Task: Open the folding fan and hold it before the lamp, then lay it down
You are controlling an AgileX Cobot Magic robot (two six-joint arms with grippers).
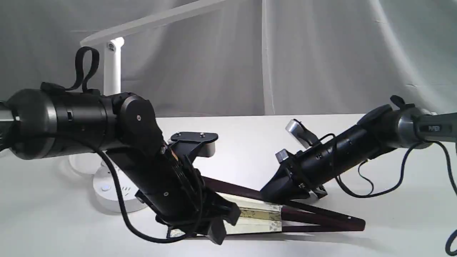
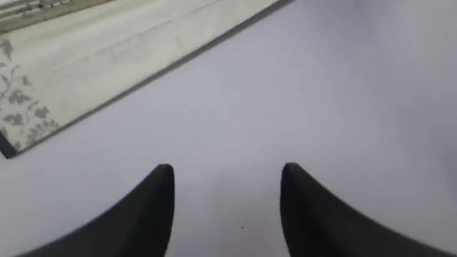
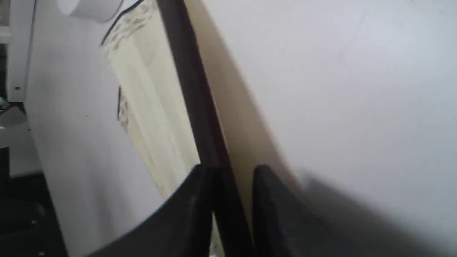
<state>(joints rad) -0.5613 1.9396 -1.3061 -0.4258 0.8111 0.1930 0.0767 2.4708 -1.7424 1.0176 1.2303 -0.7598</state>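
The white table [image 1: 357, 142] is kept bare around the work, which seems meant to give the leaf room to spread. The lamp [image 1: 113, 67] is set at the back on the left, its long head bar stretched over the scene, so that a raised fan can be shown in front of it.

The folding fan [image 1: 257, 214] is found lying on the table between the two arms, only partly spread. Its maroon guards are splayed from the pivot on the right, and a narrow wedge of cream leaf is exposed.

The right gripper [image 3: 232, 171] is brought down onto the upper guard [image 3: 192, 89], with the jaws drawn close about it. This hold is judged to be for swinging that guard away and widening the leaf, though how firmly it is pressed cannot be told. The left gripper [image 2: 227, 169] is held with its jaws apart over bare table, just beside the leaf's floral border [image 2: 21, 107]. Nothing is held in it, and it is probably placed to steady the other side.

One lamp, one fan with two guards, two arms and two grippers are counted.
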